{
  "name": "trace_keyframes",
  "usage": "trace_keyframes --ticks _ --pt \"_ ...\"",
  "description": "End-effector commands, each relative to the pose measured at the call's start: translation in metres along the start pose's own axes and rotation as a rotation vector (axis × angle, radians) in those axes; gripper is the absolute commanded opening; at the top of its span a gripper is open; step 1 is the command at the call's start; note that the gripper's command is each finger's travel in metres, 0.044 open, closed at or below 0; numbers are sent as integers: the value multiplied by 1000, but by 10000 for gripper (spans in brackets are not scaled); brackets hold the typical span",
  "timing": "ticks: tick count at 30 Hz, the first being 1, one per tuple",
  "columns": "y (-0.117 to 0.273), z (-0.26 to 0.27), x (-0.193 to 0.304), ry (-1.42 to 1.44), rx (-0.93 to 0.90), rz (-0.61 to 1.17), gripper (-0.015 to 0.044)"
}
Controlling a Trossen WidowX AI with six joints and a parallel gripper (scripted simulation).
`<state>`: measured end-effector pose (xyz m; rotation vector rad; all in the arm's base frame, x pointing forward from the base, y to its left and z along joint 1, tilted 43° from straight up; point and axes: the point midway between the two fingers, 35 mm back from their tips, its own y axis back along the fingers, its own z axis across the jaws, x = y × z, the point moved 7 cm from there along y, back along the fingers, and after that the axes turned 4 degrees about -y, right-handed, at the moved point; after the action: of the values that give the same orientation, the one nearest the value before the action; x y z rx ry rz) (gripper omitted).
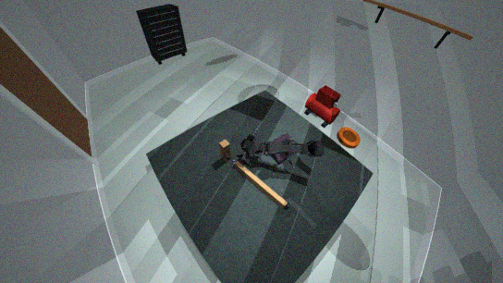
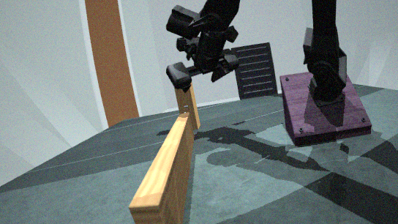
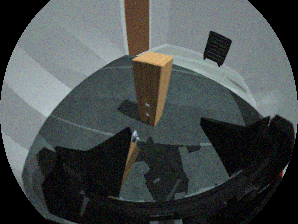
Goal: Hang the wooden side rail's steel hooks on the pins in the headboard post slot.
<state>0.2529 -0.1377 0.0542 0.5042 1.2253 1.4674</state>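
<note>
The wooden post [image 1: 225,151] [image 2: 187,100] [image 3: 148,87] stands upright, with two small bright pins [image 3: 147,110] low on its face in the wrist view. The wooden side rail [image 1: 261,183] [image 2: 162,165] lies on its narrow edge, its near end close to the post with a small gap. In the wrist view only a sliver of rail [image 3: 131,159] shows beside the left finger, with bright steel hooks [image 3: 135,135] at its end, short of the post. My gripper [image 2: 200,85] [image 3: 166,125] is open and empty, above the rail's hook end. The finger hides most of the rail in the wrist view.
The arm's purple base block [image 2: 325,121] stands to the right in the exterior view. A black slatted cabinet [image 1: 163,33] [image 2: 256,71] [image 3: 218,46], a red object [image 1: 322,107] and an orange ring [image 1: 340,140] stand beyond the dark table top [image 1: 194,185].
</note>
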Motion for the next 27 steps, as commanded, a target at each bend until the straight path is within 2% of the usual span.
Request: trace_keyframes --ticks 1,14,27 --pt "4 2 -2 -4 0 -10 440" --pt "4 3 -2 5 1 -6 440" --pt "-1 23 -13 696 -64 238 440"
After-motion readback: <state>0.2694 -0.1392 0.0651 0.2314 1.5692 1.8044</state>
